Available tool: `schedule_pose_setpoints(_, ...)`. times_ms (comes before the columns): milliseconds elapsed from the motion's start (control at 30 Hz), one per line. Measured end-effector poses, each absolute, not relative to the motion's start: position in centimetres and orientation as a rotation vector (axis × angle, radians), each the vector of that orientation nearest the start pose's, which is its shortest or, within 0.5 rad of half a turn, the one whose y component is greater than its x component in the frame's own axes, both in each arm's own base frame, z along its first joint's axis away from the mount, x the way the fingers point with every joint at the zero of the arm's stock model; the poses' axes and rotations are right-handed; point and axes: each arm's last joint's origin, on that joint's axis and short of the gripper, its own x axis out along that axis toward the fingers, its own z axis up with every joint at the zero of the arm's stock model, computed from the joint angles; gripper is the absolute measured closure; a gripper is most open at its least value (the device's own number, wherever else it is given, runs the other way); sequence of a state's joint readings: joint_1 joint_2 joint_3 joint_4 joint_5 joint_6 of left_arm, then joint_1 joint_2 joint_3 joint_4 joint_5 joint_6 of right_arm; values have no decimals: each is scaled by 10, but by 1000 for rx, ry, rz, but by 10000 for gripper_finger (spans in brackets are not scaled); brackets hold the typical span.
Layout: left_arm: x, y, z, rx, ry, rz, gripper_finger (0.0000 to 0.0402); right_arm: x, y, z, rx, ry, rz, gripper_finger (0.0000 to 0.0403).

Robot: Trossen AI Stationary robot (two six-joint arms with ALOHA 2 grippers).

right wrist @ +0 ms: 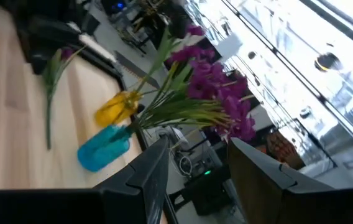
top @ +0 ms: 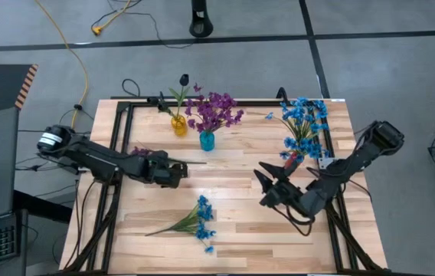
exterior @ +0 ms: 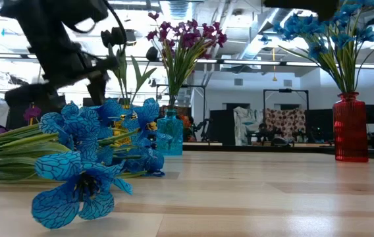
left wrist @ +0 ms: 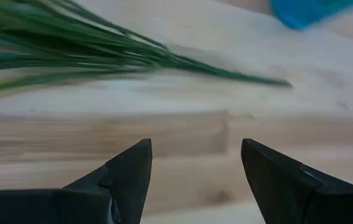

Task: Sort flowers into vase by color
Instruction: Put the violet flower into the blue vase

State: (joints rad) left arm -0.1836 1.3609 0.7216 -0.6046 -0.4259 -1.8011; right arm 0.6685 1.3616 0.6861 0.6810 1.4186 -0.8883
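With three vases already filled, the sort looks well advanced but not finished. All places are relative to the wooden table (top: 240,218).

Along its far edge:
- red vase (exterior: 350,128) at the far right corner, blue flowers (top: 303,123) in it
- blue vase (top: 207,140) around far centre, holding purple flowers (top: 216,111)
- yellow vase (top: 179,125) just left of the blue one, with two dark blackish flowers (top: 184,79)

Still to sort, as I judge it:
- loose blue sprig bunch (top: 194,221) lying flat near the table's front centre, stems pointing left
- a purple sprig (top: 142,151) lying on the left-middle, stem (left wrist: 183,61) stretched along the wood toward the blue vase

Left gripper (left wrist: 195,168) low over the left-middle of the table, right beside that purple sprig; fingers spread, nothing between them, and the stem lies just ahead of the tips.

Right gripper (top: 267,176) raised above the right-middle of the table, pointing toward the vases; fingers apart, holding nothing.

Likely step in hand: left arm lining up to take the purple sprig for the blue vase; the blue bunch would follow, to the red vase.
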Motion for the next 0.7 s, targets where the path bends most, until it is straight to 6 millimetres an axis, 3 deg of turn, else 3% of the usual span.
schedule_pose_setpoints(167, 232, -19, 160, -1299, 594, 1264, 166, 204, 143, 243, -870, 342, -688, 211)
schedule_pose_setpoints(367, 236, -2, 154, -1350, 535, 1351, 166, 185, 141, 236, -778, 285, -654, 211)
schedule_pose_setpoints(700, 234, 29, 154, -1428, 472, 1451, 166, 180, 140, 229, -737, 275, -642, 211)
